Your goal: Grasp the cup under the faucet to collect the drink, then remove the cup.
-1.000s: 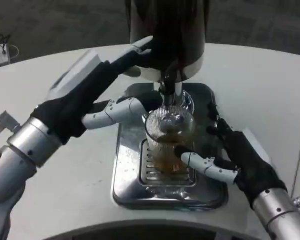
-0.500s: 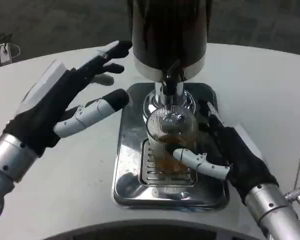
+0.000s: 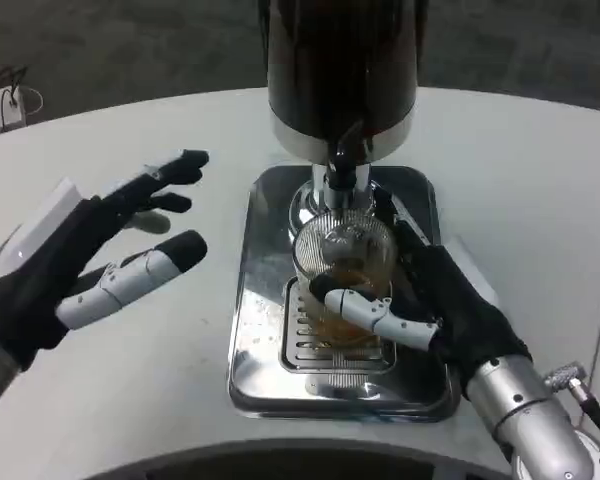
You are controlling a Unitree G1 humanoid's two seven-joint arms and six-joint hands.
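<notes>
Our right hand [image 3: 435, 305] is open around the glass cup [image 3: 342, 280] under the faucet [image 3: 340, 165], cup at its 9 o'clock. Our left hand [image 3: 100, 255], fingers wide, has moved away left.

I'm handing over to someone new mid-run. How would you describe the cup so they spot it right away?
Find the tall dark dispenser standing at the back of the shiny metal tray on the white table. Directly under its faucet, on the slotted drip grate, sits the cup. It is the only clear ribbed glass, holding amber drink, with the right hand open around it.
</notes>
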